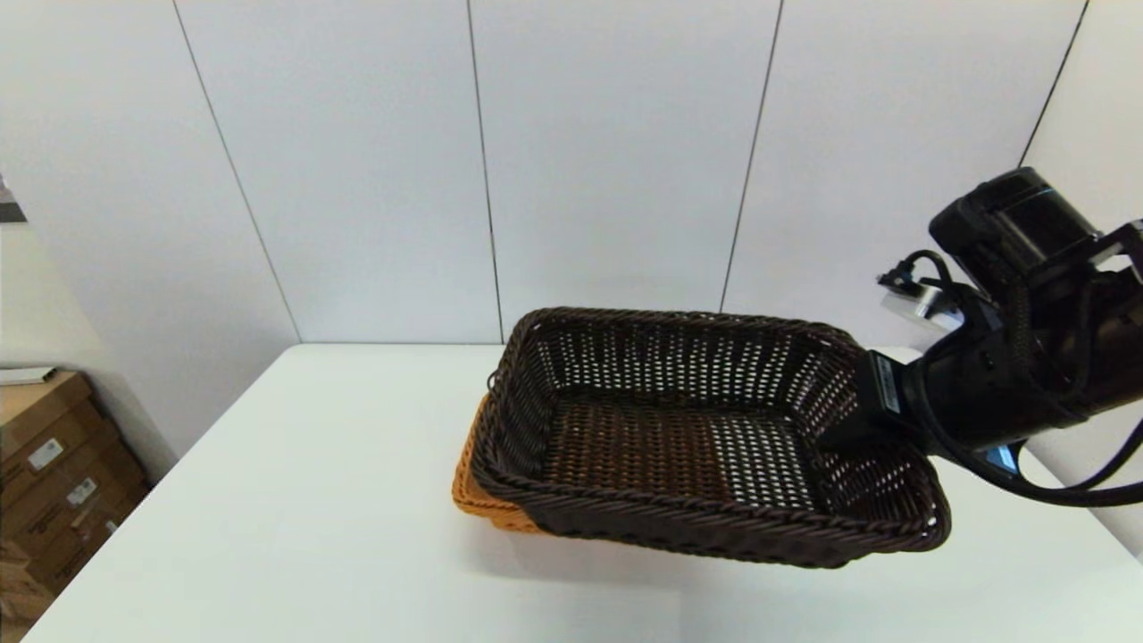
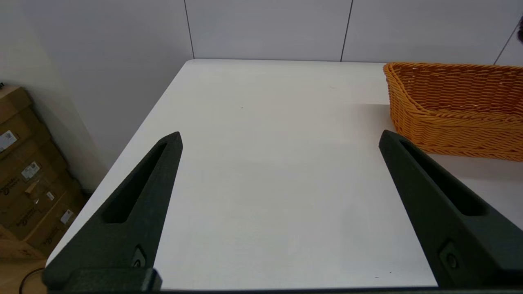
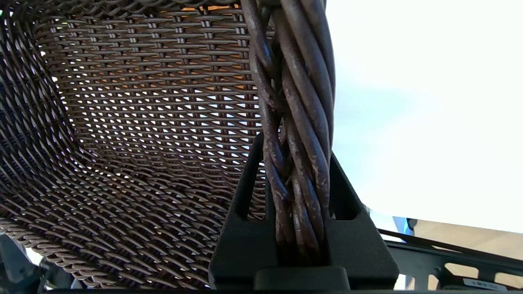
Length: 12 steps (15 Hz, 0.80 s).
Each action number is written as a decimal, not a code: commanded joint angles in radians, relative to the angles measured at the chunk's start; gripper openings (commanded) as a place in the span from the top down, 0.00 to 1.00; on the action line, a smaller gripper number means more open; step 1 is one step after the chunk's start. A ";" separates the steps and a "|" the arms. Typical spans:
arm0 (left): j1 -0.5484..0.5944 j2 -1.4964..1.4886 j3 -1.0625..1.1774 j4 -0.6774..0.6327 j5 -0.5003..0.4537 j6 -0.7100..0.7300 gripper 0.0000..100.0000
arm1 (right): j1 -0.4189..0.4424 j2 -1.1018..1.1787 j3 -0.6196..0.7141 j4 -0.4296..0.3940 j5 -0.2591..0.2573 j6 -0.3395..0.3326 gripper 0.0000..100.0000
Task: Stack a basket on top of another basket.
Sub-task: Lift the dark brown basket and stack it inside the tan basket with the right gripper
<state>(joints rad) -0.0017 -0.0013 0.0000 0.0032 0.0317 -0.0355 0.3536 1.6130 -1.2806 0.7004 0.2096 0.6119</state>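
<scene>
The dark brown basket (image 1: 705,429) hangs tilted over the table, and my right gripper (image 1: 839,438) is shut on its right rim. In the right wrist view the rolled rim (image 3: 298,122) of the dark brown basket runs between the two fingers of the right gripper (image 3: 295,149). The orange-tan basket (image 1: 482,491) sits beneath it, with only its left corner showing in the head view. In the left wrist view the orange-tan basket (image 2: 453,106) stands on the table with nothing inside it. My left gripper (image 2: 280,136) is open over bare table, left of that basket and out of the head view.
The white table (image 1: 312,464) reaches back to a panelled wall. Cardboard boxes (image 1: 54,464) stand on the floor beyond the table's left edge, and the boxes (image 2: 24,183) also show in the left wrist view.
</scene>
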 commanded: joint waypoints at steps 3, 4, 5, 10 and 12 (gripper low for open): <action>0.000 0.000 0.000 0.000 0.001 -0.001 0.00 | 0.022 0.196 -0.203 0.073 0.039 -0.008 1.00; 0.000 0.000 0.000 0.000 0.001 -0.001 0.00 | 0.027 0.222 -0.243 0.088 0.044 -0.008 1.00; 0.000 0.000 0.000 0.000 0.001 -0.001 0.00 | 0.030 0.254 -0.282 0.099 0.044 -0.008 1.00; 0.000 0.000 0.000 0.000 0.002 0.000 0.00 | 0.042 0.321 -0.348 0.094 0.045 -0.009 1.00; 0.000 0.000 0.000 0.000 0.001 0.000 0.00 | 0.053 0.354 -0.364 0.093 0.044 -0.009 1.00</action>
<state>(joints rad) -0.0017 -0.0013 0.0000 0.0028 0.0317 -0.0351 0.3977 1.9232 -1.6298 0.7898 0.2526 0.6002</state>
